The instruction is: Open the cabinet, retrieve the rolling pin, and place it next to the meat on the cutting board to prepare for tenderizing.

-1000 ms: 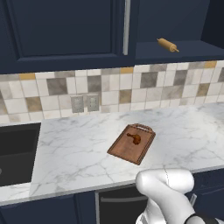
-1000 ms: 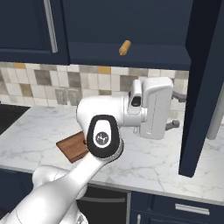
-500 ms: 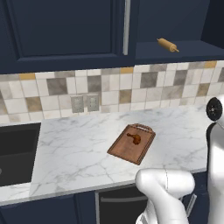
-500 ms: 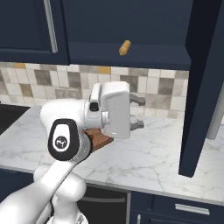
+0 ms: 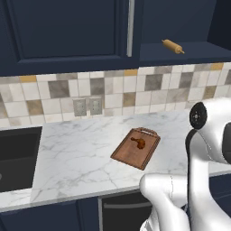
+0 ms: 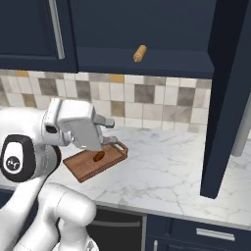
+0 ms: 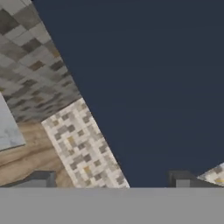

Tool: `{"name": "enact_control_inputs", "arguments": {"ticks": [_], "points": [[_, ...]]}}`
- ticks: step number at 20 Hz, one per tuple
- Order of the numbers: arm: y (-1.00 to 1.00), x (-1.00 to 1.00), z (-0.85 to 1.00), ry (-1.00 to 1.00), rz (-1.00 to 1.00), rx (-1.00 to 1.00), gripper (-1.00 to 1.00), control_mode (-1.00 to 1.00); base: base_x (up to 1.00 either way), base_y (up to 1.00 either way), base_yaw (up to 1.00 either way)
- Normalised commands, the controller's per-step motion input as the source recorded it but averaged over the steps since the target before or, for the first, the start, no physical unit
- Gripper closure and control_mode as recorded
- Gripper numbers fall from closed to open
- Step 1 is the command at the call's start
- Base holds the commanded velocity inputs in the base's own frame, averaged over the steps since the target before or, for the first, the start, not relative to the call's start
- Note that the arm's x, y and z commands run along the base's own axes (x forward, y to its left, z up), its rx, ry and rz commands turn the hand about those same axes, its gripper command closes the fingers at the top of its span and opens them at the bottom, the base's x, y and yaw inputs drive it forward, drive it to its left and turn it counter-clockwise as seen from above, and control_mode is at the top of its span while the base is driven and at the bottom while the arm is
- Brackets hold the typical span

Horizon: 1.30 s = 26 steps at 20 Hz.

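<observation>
Cabinet [image 6: 147,29]: navy, right door swung open.
Rolling pin [image 5: 173,46]: slim tan wood, lying flat on cabinet shelf.
Cutting board [image 5: 135,148]: reddish-brown, arched handle, flat on marble tabletop.
Meat [image 5: 139,143]: small, drumstick-shaped, on board.

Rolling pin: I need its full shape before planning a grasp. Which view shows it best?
The left base view: the rolling pin lies full-length on the open cabinet shelf. The right base view shows it end-on, foreshortened.
</observation>
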Motion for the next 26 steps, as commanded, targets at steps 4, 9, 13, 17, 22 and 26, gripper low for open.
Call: {"name": "enact_control_inputs", "arguments": {"ticks": [4, 9, 13, 17, 22, 26], "points": [[0.80, -0.41, 0.21, -0.25, 0.00, 0.20, -1.00, -1.00, 0.00, 0.00, 0.00], [0.80, -0.22, 0.21, -0.25, 0.00, 0.22, -1.00, -1.00, 0.00, 0.00, 0.00], [0.77, -0.06, 0.15, -0.28, 0.03, 0.20, -1.00, -1.00, 0.00, 0.00, 0.00], [0.64, 0.00, 0.16, -0.30, 0.06, 0.18, -1.00, -1.00, 0.00, 0.00, 0.00], [0.40, 0.00, 0.11, -0.30, 0.11, 0.12, -1.00, -1.00, 0.00, 0.00, 0.00], [0.09, 0.00, 0.03, -0.32, 0.11, 0.01, -1.00, -1.00, 0.00, 0.00, 0.00]]}}
